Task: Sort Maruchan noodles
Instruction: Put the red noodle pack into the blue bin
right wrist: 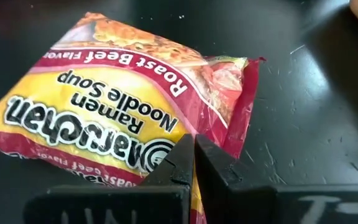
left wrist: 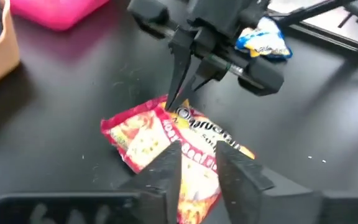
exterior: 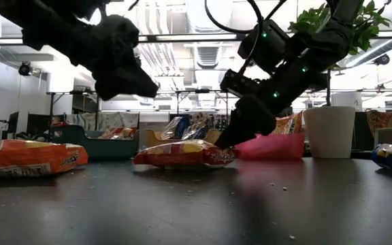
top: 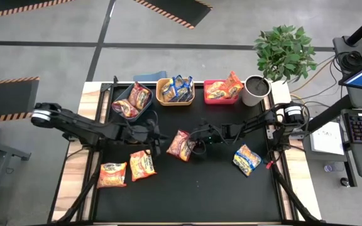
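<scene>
Hidden: red packet (top: 181, 145) part-covered by both pincers from above; its near edge is cut off in the left wrist view.
Right pincer (right wrist: 194, 163): clenched, tips pressed on the packet's edge.
Left pincer (left wrist: 199, 163): fingers apart, hovering over the packet, gripping nothing.
Packet: red-trimmed, crinkly, flat at mid tabletop (top: 219, 188).

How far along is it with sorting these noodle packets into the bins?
Partly done. Crinkly plastic noodle packets already sit in the blue plastic bin, yellow bin and red bin. In hand: the red-trimmed packet mid-table, with the shut right gripper touching it and the open left gripper just above. Left to do: that one, two orange packets and a blue-trimmed packet lying on the black table.
</scene>
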Controlling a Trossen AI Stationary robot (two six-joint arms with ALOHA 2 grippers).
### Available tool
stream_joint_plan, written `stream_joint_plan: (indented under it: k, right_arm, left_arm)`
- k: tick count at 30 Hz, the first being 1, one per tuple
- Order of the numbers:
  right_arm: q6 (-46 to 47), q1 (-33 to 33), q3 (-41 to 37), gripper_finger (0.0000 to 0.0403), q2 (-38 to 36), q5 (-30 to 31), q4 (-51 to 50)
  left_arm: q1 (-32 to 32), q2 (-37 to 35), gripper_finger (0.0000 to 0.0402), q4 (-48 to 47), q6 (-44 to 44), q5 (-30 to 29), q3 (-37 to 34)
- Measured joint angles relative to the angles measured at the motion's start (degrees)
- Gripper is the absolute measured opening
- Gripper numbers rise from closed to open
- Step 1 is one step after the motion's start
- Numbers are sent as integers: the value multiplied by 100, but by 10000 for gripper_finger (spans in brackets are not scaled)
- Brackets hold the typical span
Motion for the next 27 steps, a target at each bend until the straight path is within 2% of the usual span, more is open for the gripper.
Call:
stream_joint_plan:
  k: [8, 14, 18, 27]
  right_arm:
    - [-282, 0, -76, 9, 4, -4, -44]
    - [-410, 0, -193, 9, 28, 82, -22]
    - [-406, 0, -243, 9, 31, 189, -26]
    - [-397, 0, -244, 9, 171, 197, 140]
  left_arm:
    - [193, 482, 176, 344, -576, -1, 0]
    - [305, 786, 223, 481, -927, -3, 0]
    - [334, 1004, 239, 763, -1062, -3, 0]
    - [409, 1631, 240, 1488, -1564, -3, 0]
